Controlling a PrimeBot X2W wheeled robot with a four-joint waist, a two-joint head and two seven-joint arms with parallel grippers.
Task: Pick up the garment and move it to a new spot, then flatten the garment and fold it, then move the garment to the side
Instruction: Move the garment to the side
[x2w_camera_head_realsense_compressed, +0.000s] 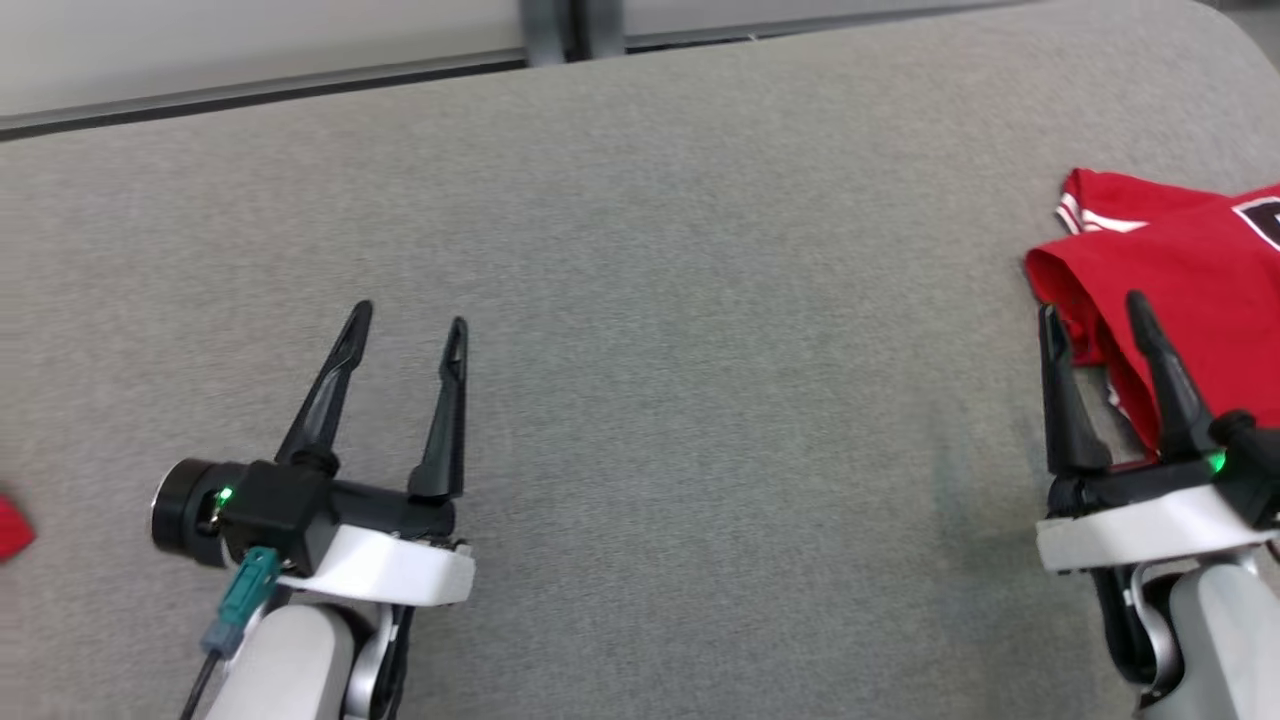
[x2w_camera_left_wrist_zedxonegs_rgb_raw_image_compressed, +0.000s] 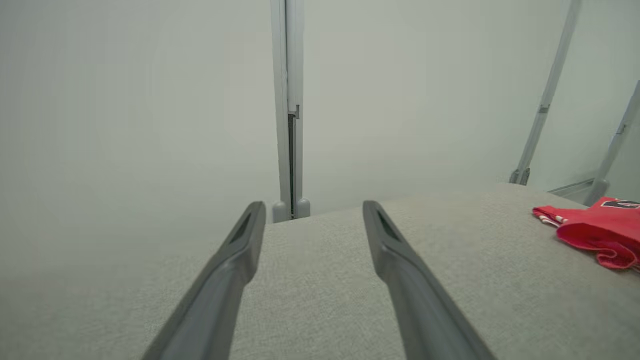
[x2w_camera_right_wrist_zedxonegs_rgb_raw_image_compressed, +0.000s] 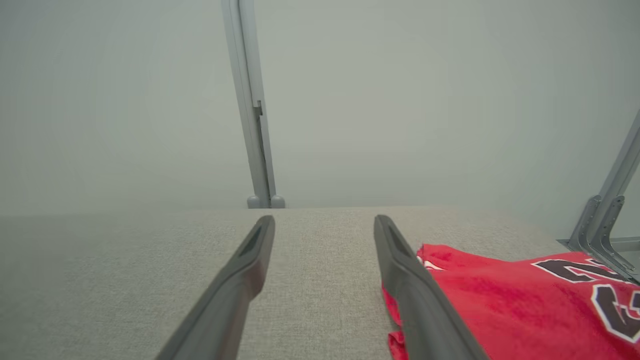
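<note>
Red with white trim and dark lettering, the garment (x2w_camera_head_realsense_compressed: 1190, 250) lies bunched at the right edge of the head view, on the grey fabric surface (x2w_camera_head_realsense_compressed: 640, 300). The right pincer (x2w_camera_head_realsense_compressed: 1092, 304) stands wide at the lower right, its tips over the garment's left edge; the right wrist view shows grey fabric and a bit of the red cloth between them, and whether a finger touches the cloth I cannot tell. The left pincer (x2w_camera_head_realsense_compressed: 410, 314) stands wide and empty at the lower left, well apart from the garment, and a red scrap (x2w_camera_head_realsense_compressed: 12, 525) shows at the left edge.
</note>
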